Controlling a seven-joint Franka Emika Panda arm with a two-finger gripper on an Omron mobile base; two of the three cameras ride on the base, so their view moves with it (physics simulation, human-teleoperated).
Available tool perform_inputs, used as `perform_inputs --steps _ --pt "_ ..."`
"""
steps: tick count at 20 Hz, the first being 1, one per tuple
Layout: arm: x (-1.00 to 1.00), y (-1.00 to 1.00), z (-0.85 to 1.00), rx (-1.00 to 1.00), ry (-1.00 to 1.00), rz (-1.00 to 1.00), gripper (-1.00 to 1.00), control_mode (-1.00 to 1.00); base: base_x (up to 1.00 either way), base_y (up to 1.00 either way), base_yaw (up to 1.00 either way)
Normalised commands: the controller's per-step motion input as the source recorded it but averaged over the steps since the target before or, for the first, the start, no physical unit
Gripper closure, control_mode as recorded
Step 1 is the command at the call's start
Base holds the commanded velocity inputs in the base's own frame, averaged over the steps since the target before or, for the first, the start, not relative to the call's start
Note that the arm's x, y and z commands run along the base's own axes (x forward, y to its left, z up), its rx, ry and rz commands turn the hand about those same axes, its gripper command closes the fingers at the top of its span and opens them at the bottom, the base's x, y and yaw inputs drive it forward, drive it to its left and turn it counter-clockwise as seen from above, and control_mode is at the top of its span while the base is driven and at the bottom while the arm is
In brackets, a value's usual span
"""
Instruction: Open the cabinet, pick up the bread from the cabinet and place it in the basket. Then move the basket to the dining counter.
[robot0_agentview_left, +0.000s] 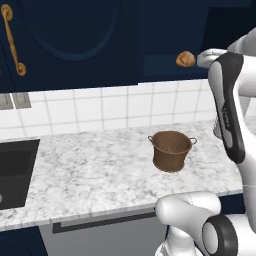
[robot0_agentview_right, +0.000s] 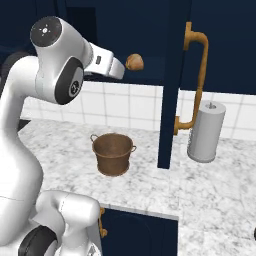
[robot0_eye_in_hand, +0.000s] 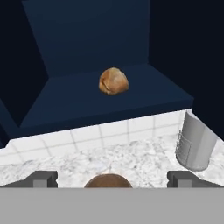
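Matt coppery basket (robot0_agentview_left: 171, 150), speckled marble worktop (robot0_agentview_left: 95, 170)

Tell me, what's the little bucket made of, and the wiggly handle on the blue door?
The basket looks like copper or similar metal: brownish, dull, with thin walls and small loop handles. The handle looks like brass: golden-orange and smooth. Both are rendered, so that is only a guess.

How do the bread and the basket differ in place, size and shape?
Place: the bread lies on the open cabinet's shelf; the basket stands below on the marble worktop.
Size: the bread is much smaller than the basket.
Shape: the bread is a rounded lump; the basket is open-topped with loop handles.
Both are brownish.
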Motion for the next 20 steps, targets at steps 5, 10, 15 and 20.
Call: perform_inputs --steps 5,10,15,20 --pt "0.89 -0.01 0.0 0.0 0.02 0.0 -1.0 -1.0 0.0 0.0 0.0" --pt "0.6 -0.32 0.0 0.0 0.04 0.0 -1.0 -1.0 0.0 0.0 0.0" --pt "0.51 -0.15 -0.01 0.0 0.0 0.0 -1.0 -1.0 0.0 0.0 0.0" --pt "0.54 -0.05 -0.17 0.0 0.02 0.01 -1.0 -1.0 0.0 0.0 0.0"
